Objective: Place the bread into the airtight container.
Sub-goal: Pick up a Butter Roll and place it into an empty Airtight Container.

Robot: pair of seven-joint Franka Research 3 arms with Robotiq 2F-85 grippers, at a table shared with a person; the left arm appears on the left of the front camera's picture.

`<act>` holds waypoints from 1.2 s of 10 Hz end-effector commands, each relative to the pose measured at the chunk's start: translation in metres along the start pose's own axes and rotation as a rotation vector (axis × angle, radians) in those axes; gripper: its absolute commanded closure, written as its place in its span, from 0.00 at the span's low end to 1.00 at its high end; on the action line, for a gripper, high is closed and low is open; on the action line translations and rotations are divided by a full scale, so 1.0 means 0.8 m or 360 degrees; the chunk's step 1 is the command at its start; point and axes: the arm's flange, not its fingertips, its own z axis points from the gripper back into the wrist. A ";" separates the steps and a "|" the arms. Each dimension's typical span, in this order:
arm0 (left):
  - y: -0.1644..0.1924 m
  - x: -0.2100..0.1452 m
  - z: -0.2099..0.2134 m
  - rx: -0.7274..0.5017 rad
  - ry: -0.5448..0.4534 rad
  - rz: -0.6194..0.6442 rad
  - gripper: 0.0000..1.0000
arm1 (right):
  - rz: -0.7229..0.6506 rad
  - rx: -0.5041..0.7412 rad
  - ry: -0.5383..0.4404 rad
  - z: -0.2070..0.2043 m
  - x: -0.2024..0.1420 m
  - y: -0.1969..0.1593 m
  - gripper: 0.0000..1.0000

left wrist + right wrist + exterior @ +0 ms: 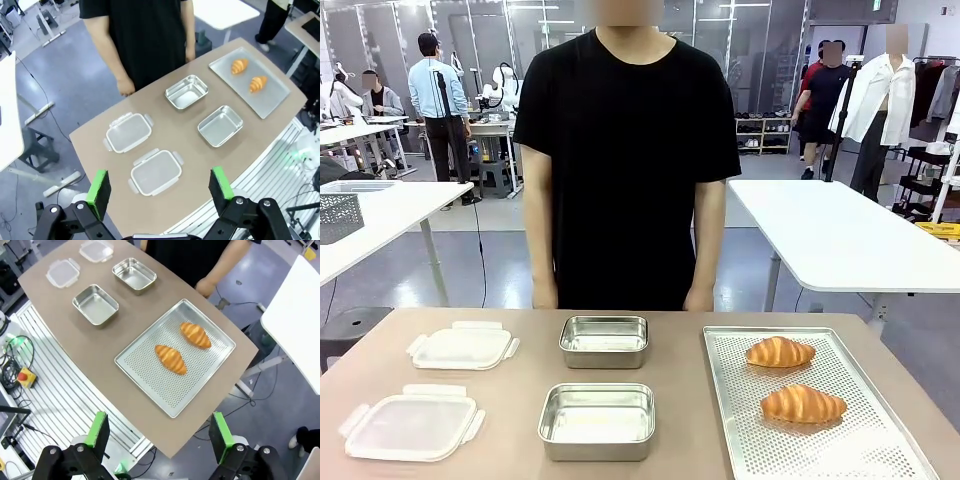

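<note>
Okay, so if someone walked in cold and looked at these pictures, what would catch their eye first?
Two golden croissants stand out most, one behind the other on the perforated metal tray at the table's right side. In the middle sit two empty steel containers, with two clear lids lying to their left. A person in a black shirt stands at the far edge.

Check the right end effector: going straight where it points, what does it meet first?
Probably the perforated tray, at or beside the croissant nearer the robot. The open right end effector hangs high above it, so depth is unclear.
</note>
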 end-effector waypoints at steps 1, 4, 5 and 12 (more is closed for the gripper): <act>-0.002 -0.015 -0.010 -0.0049 -0.0005 -0.0040 0.00 | 0.0020 -0.0033 0.0018 -0.016 -0.007 -0.003 0.00; 0.000 -0.008 0.005 -0.0004 -0.0018 -0.0001 0.00 | -0.0003 -0.0004 0.0001 -0.002 -0.005 -0.001 0.00; 0.000 -0.008 0.005 -0.0004 -0.0018 -0.0001 0.00 | -0.0003 -0.0004 0.0001 -0.002 -0.005 -0.001 0.00; 0.000 -0.008 0.005 -0.0004 -0.0018 -0.0001 0.00 | 0.1249 0.0109 0.0535 -0.096 0.029 0.010 0.00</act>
